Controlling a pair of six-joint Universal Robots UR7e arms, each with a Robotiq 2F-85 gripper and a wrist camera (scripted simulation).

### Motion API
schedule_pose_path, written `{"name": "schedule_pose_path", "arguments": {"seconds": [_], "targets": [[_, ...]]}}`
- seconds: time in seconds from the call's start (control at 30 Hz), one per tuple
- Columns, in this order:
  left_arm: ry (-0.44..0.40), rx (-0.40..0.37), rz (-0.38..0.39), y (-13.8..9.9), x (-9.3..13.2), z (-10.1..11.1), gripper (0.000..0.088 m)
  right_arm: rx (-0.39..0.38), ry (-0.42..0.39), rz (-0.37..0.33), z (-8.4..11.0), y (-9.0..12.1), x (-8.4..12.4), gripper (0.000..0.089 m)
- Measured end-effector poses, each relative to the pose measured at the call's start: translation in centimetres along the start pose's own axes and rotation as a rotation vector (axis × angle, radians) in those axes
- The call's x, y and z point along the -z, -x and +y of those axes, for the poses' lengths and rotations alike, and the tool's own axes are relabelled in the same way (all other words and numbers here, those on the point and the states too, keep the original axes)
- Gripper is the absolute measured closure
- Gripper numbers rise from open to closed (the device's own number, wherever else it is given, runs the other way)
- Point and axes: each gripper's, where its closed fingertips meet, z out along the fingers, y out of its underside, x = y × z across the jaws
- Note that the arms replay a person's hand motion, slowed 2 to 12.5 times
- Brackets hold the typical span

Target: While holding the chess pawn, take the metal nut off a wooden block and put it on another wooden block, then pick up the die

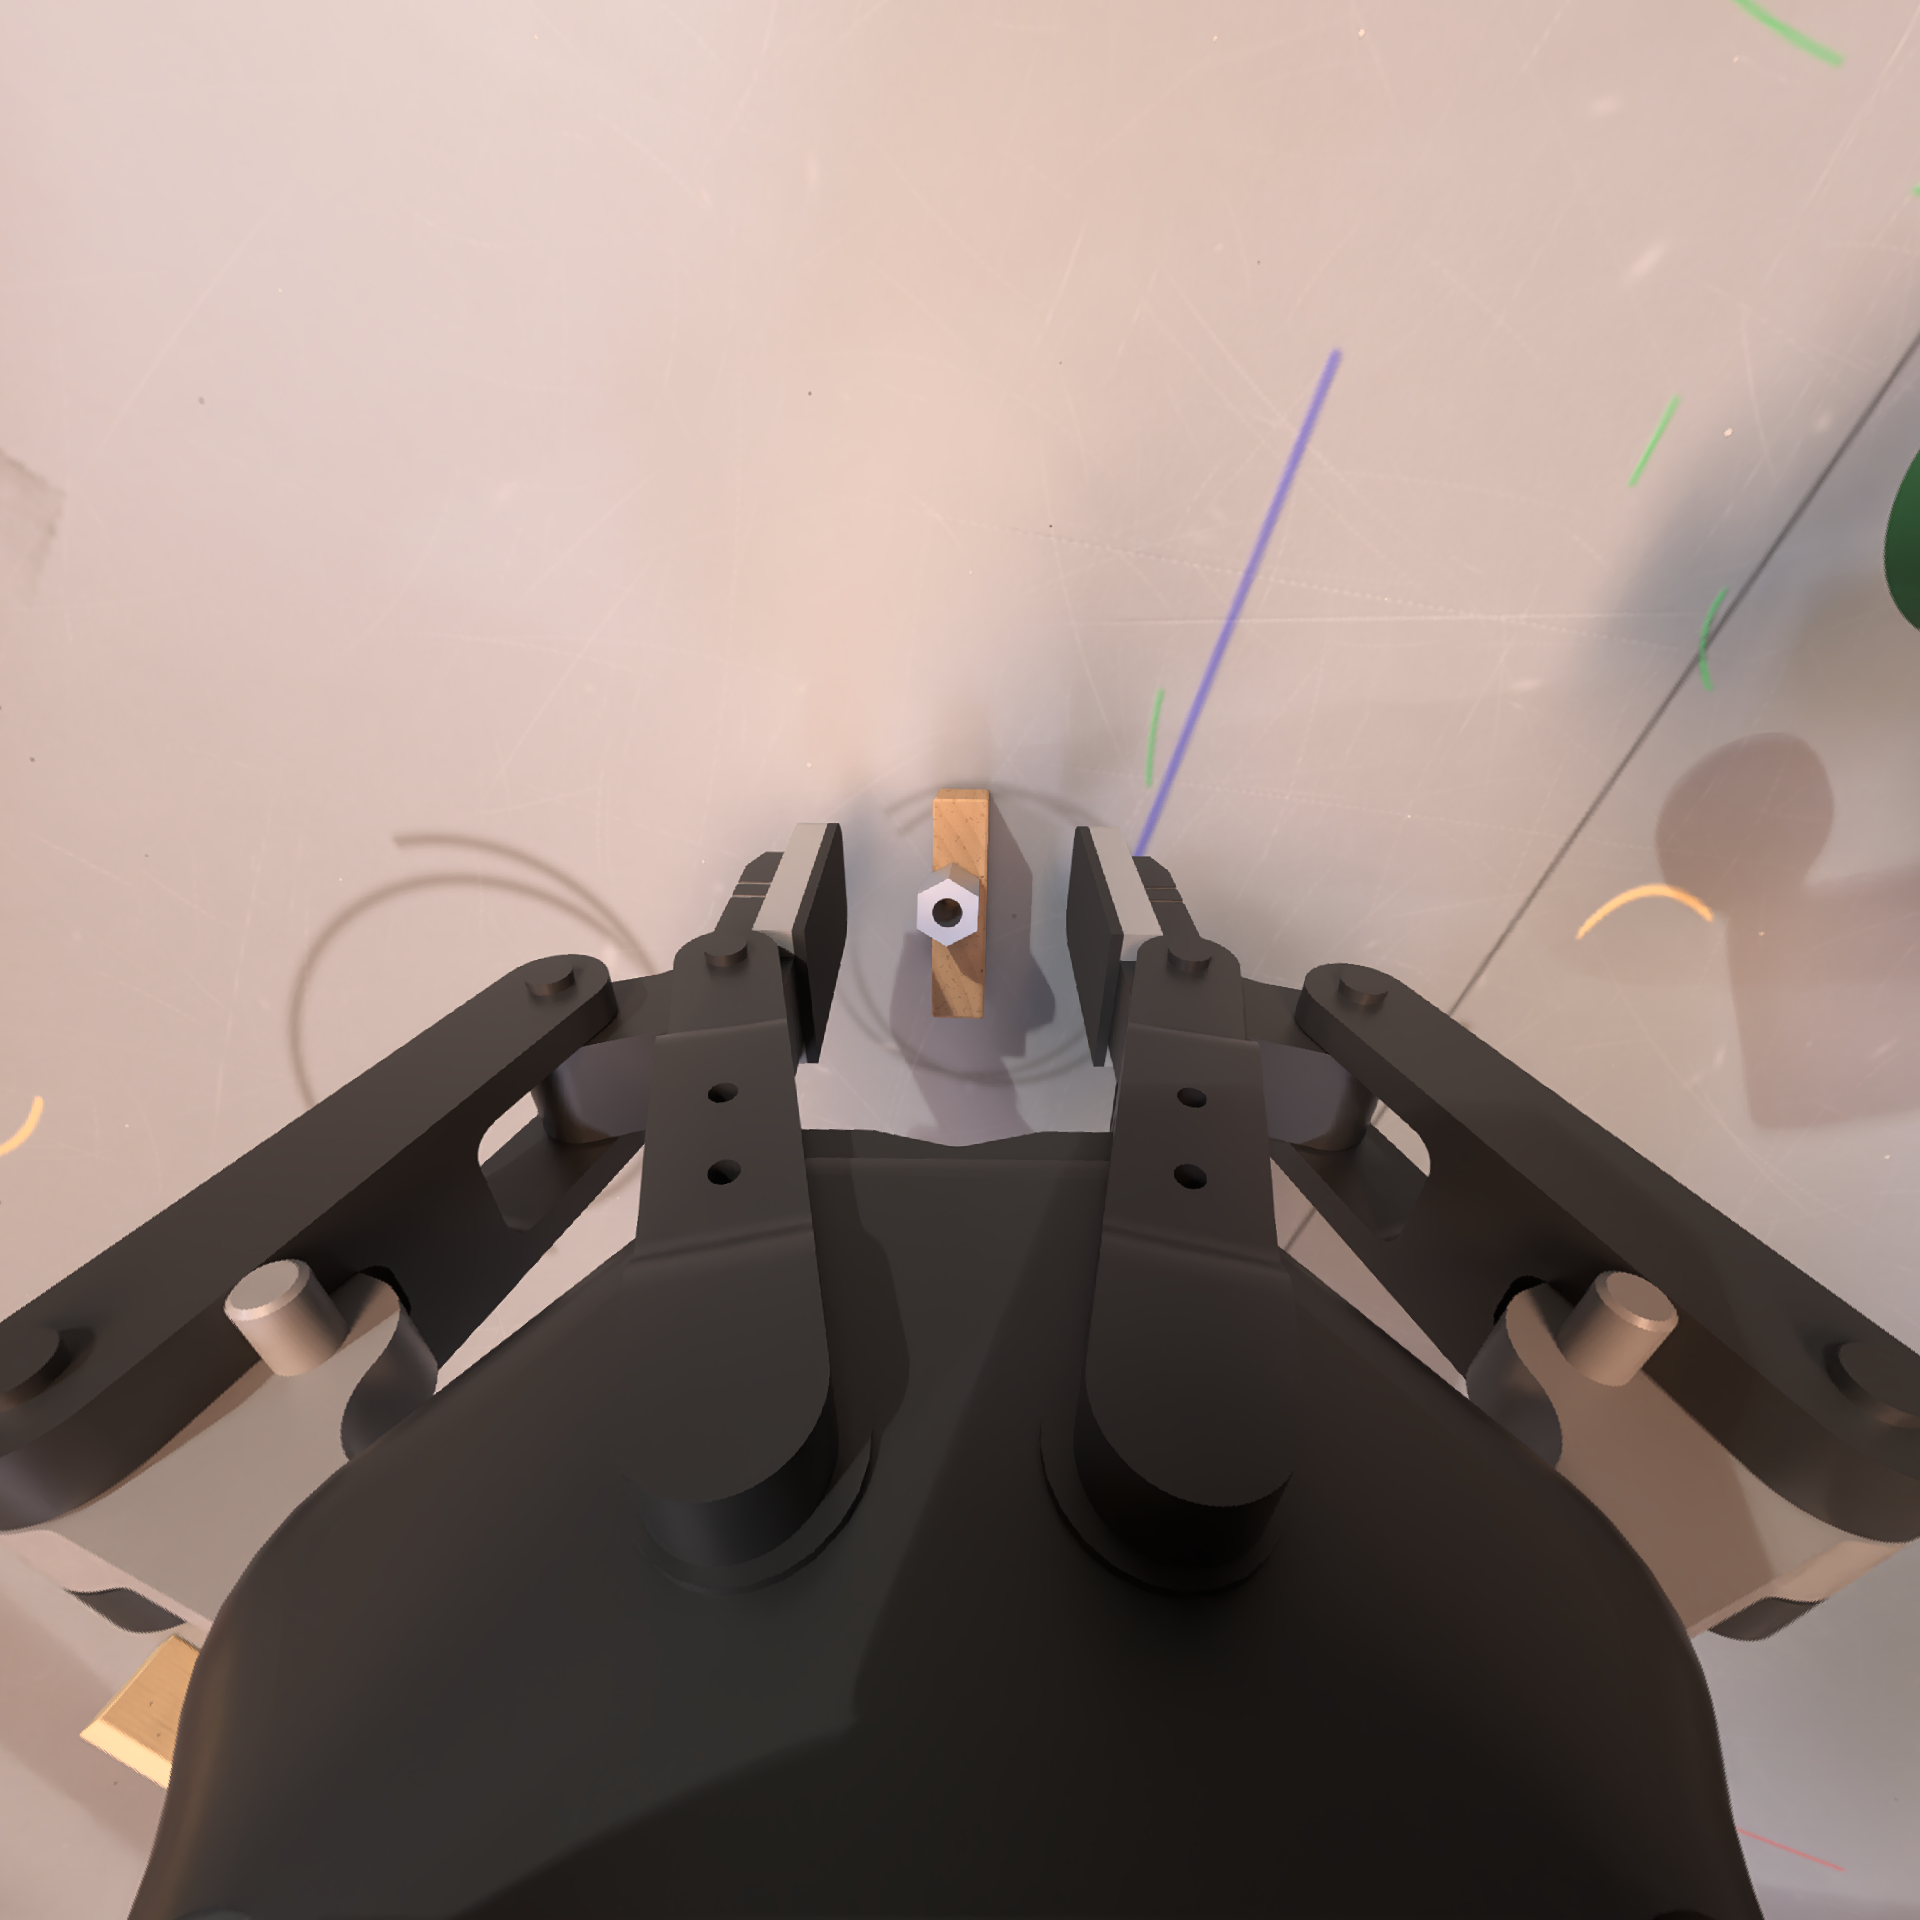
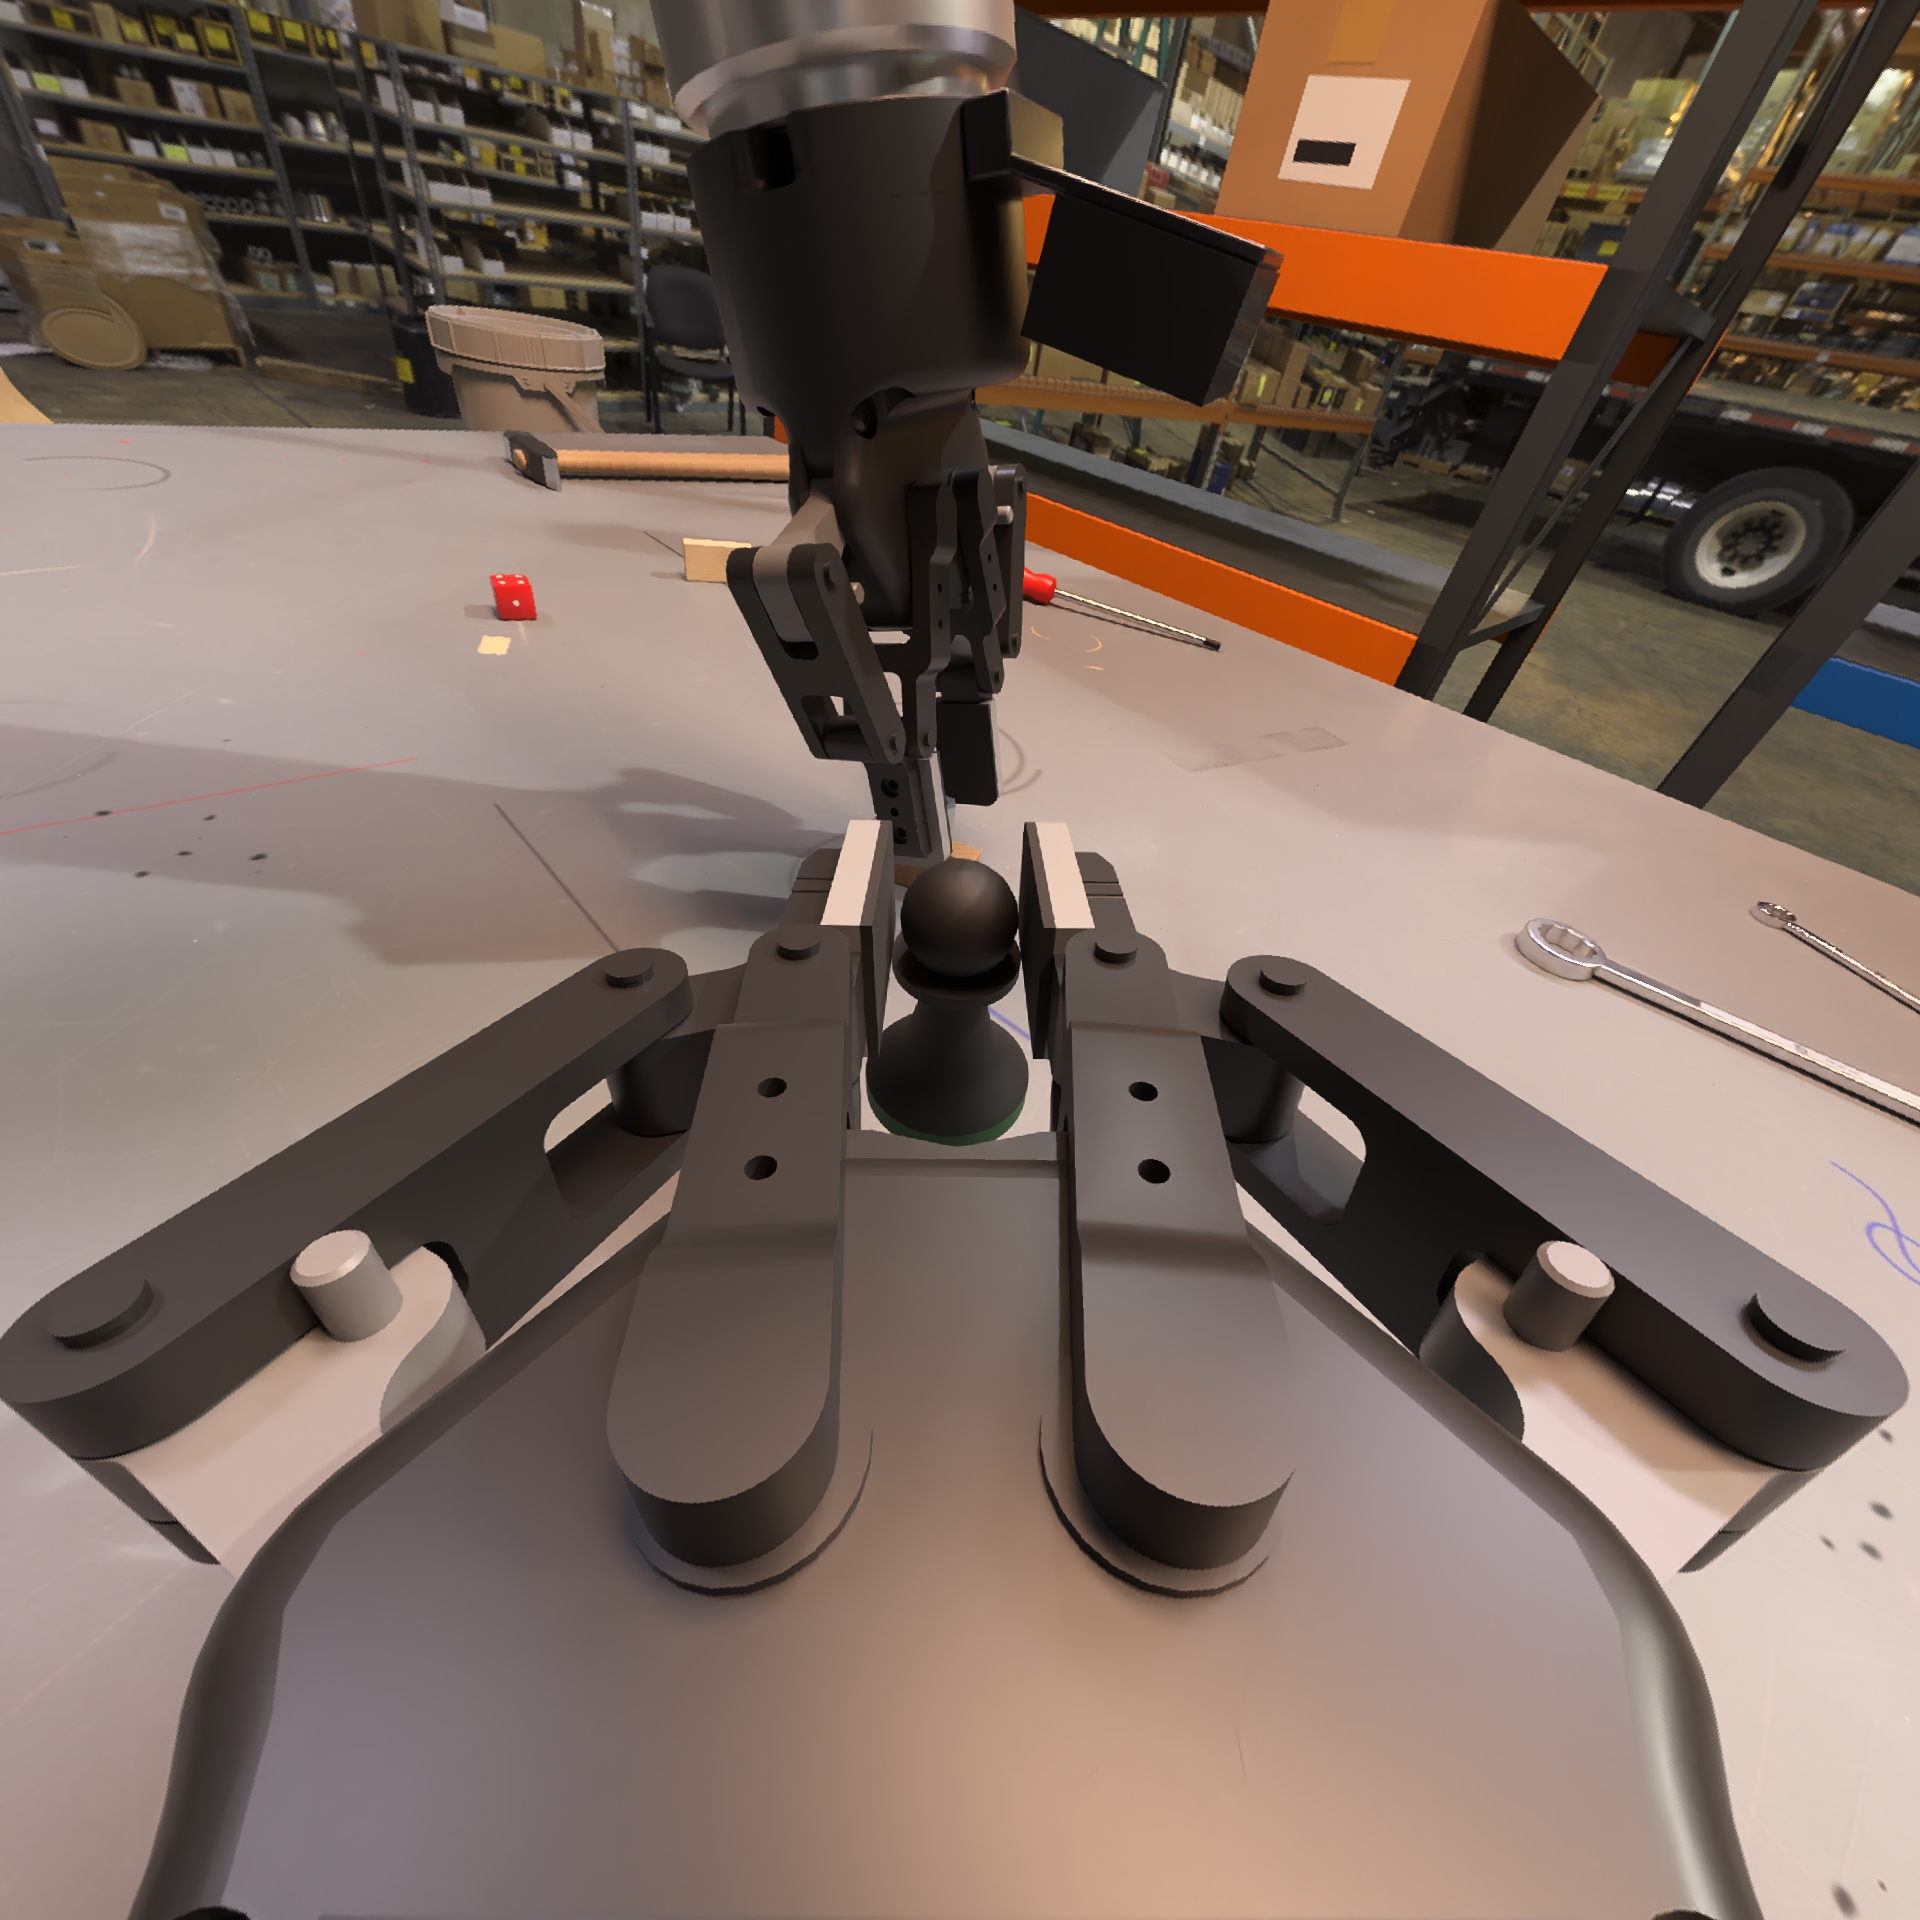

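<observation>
Left gripper (image 1: 954, 914) spread wide above hex nut (image 1: 947, 912) atop narrow wooden block (image 1: 958, 977). Right gripper (image 2: 956, 914) clamped on black chess pawn (image 2: 954, 997). Red die (image 2: 512, 596) far off on table (image 2: 312, 935).

Open left end effector (image 1: 956, 914) straddles metal nut (image 1: 947, 912) on wooden block (image 1: 958, 977).

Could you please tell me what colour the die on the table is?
The die is red with white pips, seen best in the right wrist view.
</observation>
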Motion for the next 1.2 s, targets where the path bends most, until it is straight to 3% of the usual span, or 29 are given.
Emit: {"name": "schedule_pose_path", "arguments": {"seconds": [0.63, 1.2], "targets": [[-0.010, 0.009, -0.032, 0.5, 1.0, 0.3, 0.0399, -0.006, 0.001, -0.002, 0.0, 0.0, 0.0, 0.0673], [-0.095, 0.068, -0.125, 1.8, 5.2, 1.0, 0.0420, -0.005, -0.004, 0.000, -0.1, 0.0, 0.1, 0.0673]]}}
